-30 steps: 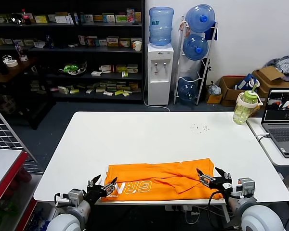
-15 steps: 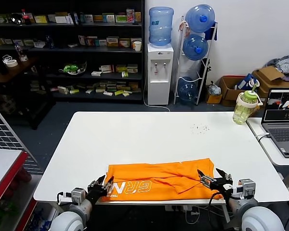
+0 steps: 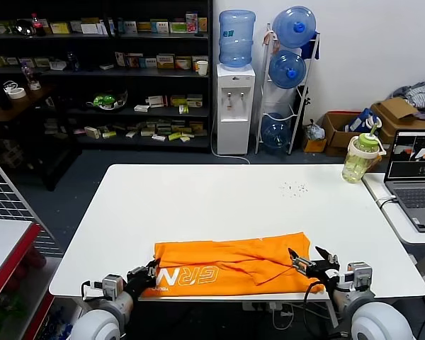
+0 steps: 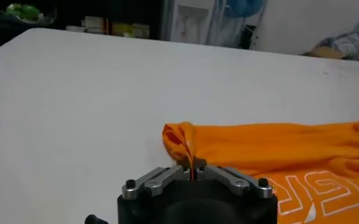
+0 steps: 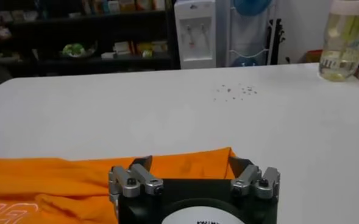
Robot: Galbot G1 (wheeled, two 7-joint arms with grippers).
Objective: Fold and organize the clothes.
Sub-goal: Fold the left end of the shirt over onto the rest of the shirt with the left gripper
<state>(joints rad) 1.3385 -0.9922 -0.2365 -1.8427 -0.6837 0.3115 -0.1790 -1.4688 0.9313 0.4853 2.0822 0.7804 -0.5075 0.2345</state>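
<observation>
Left fingers (image 4: 192,172) pinch the orange T-shirt (image 3: 234,265) corner; right fingers (image 3: 310,259) spread wide at its other end.

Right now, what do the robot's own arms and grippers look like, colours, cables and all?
Both arms end in rounded white shells near the table's front edge. Ahead of each sits a small grey metal block, then a black gripper body. The left gripper and right gripper have black pointed jaws on silver-grey bolted linkages, seen clearly in the wrist views. Thin black cables loop beside each wrist. The right gripper body carries a white round label with small print.

Bright, even indoor light; wrist views soft, with blurred backgrounds and foregrounds.
</observation>
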